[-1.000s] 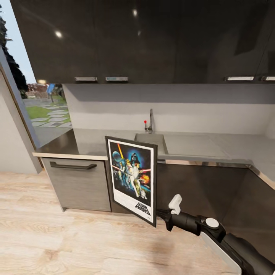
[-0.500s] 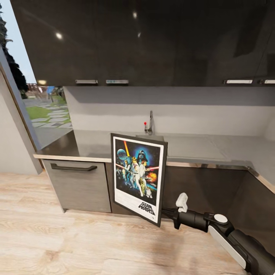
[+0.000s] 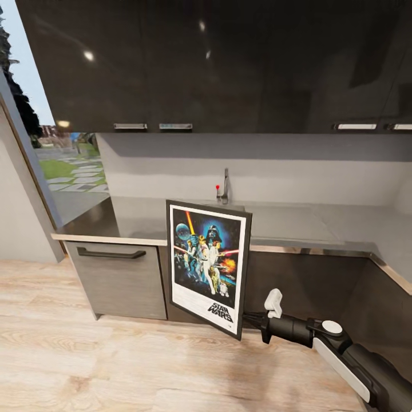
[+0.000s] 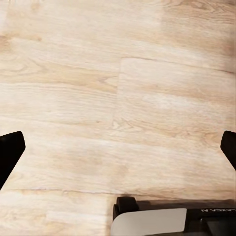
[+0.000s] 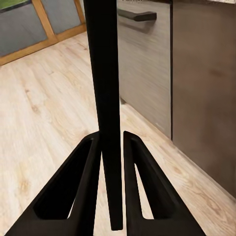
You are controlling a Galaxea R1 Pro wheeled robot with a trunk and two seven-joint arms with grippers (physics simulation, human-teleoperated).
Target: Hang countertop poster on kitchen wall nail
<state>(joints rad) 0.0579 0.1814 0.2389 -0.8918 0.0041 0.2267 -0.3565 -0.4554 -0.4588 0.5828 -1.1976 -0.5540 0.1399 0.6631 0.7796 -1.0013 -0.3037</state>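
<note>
The poster (image 3: 208, 263), black-framed with a blue space scene and "STAR WARS" lettering, hangs upright in the air in front of the kitchen countertop (image 3: 143, 224) and its dark cabinets. My right gripper (image 3: 247, 319) is shut on the poster's lower right edge. In the right wrist view the poster's black edge (image 5: 105, 88) runs between the two fingers (image 5: 81, 182), which press on it from both sides. My left gripper (image 4: 118, 152) is open over bare wood floor, with only its dark fingertips at the picture's sides. No wall nail can be made out on the pale grey wall.
A sink with a tap (image 3: 225, 186) sits in the worktop behind the poster. Dark glossy wall cabinets (image 3: 217, 63) hang above. A grey drawer front with a dark handle (image 3: 111, 253) is at the left, beside a large window (image 3: 63, 166). Light wood floor (image 3: 86, 360) lies in front.
The poster and my right gripper have shifted right and slightly up in the head view compared with one second ago; since half a second ago almost nothing has moved. The view itself has drifted a little.
</note>
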